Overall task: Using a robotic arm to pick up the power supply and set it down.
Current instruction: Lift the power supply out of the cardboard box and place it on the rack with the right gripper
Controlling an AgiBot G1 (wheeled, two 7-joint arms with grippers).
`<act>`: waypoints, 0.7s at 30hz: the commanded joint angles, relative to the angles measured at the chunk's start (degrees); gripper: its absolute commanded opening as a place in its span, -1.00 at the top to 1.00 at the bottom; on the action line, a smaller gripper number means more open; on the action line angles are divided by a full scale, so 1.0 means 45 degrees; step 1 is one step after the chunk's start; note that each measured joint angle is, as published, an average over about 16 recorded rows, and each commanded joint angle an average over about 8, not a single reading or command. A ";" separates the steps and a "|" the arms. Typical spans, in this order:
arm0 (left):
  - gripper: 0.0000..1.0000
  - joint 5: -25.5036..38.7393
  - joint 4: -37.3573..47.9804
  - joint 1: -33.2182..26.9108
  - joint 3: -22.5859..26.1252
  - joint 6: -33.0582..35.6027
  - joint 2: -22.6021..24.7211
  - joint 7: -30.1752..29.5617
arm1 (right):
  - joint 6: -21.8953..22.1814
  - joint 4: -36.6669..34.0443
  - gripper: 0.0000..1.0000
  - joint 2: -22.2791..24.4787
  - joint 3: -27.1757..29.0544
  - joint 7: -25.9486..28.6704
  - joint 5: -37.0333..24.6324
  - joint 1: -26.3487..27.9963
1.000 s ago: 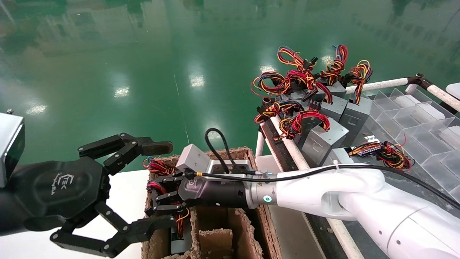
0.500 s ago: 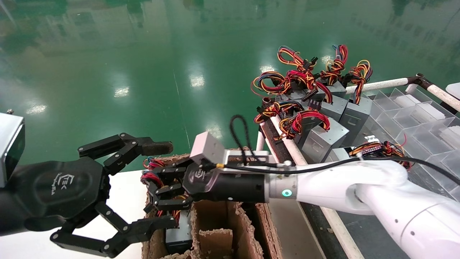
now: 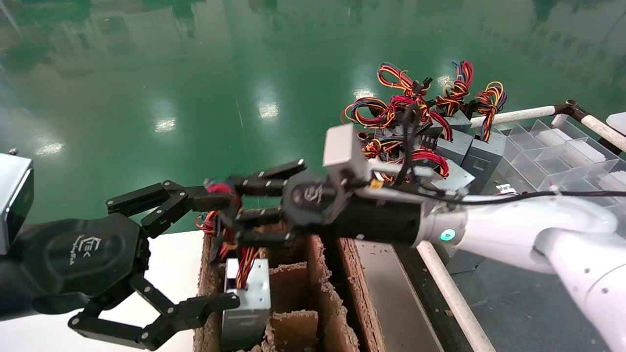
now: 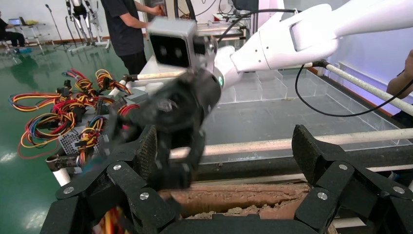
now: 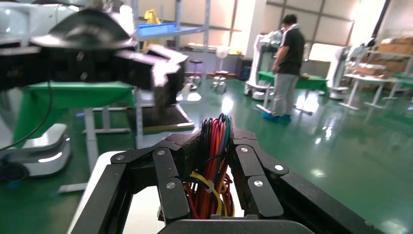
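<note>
My right gripper [image 3: 224, 211] is shut on the looped bundle of red, yellow and black wires [image 3: 218, 230] of the power supply [image 3: 247, 299]. The grey metal box hangs below by those wires, partly risen out of the left compartment of the cardboard box [image 3: 305, 274]. In the right wrist view the wires [image 5: 212, 170] are pinched between both fingers of the right gripper [image 5: 216, 139]. My left gripper [image 3: 222, 250] hovers open at the lower left, beside the cardboard box, holding nothing. In the left wrist view the left gripper [image 4: 226, 151] is spread wide, and the right gripper [image 4: 178, 112] is just beyond it.
Several more grey power supplies with coloured wires [image 3: 440, 146] are piled on the rack at the upper right. A clear compartment tray [image 3: 562, 161] lies right of them. White pipe rails [image 3: 446, 288] run beside the cardboard box. A white tabletop [image 3: 171, 264] lies under my left gripper.
My right arm has risen and swung up, pulling the power supply by its wires up out of the cardboard compartment. The left gripper has not moved.
</note>
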 commanded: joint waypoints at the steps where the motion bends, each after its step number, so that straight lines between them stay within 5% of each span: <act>1: -1.00 0.0000 0.0000 0.0000 0.0000 0.0000 0.0000 0.0000 | -0.0154 -0.0150 1.00 0.0117 0.0088 0.0001 0.0131 0.0121; 21: -1.00 -0.0001 0.0000 0.0000 0.0001 0.0000 0.0000 0.0001 | -0.0222 0.0384 1.00 0.2393 0.0854 0.0441 0.1134 0.2177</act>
